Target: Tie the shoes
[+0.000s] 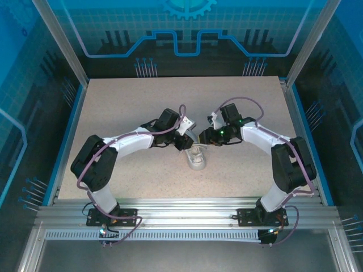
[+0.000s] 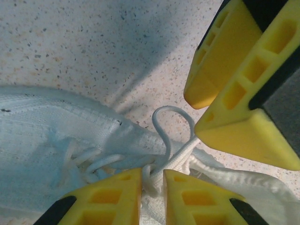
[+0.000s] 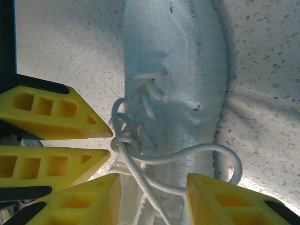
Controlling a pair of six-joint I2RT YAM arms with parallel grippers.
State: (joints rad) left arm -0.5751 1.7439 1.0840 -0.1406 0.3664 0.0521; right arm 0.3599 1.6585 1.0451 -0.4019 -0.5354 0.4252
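Sitting roughly mid-table on the speckled tabletop (image 1: 125, 113), the white sneaker (image 1: 197, 161) rests on its sole, heel end apparently toward the near edge w/ the arm bases. Both arms bend inward from either side and meet right over the shoe's middle, so the two tools hang just beside each other above the lacing. Left gripper (image 2: 153, 174): yellow fingers drawn in narrow, w/ a bunched bit of the thin white laces (image 3: 140, 117) caught btwn the tips. In the right wrist view the same two tips come in from the left side and pinch the cord where several strands cross near the top eyelets, so it reads as closed on the lace. Right gripper (image 3: 153, 183): jaws stand well apart, one finger on each side of the shoe's upper, w/ a single strand running diagonally down through the gap. No contact btwn that strand and either pad can be made out, so it counts as open, holding nothing. A lace loop (image 3: 220, 152) arcs out from the crossing pt, over the shoe's side and back toward the right finger. From the left wrist view a smaller loop stands up beside the right tool's fingertips, touching or nearly touching the lower one; can't tell which. Knit upper looks pale and clean, tongue area in shadow from the arms.
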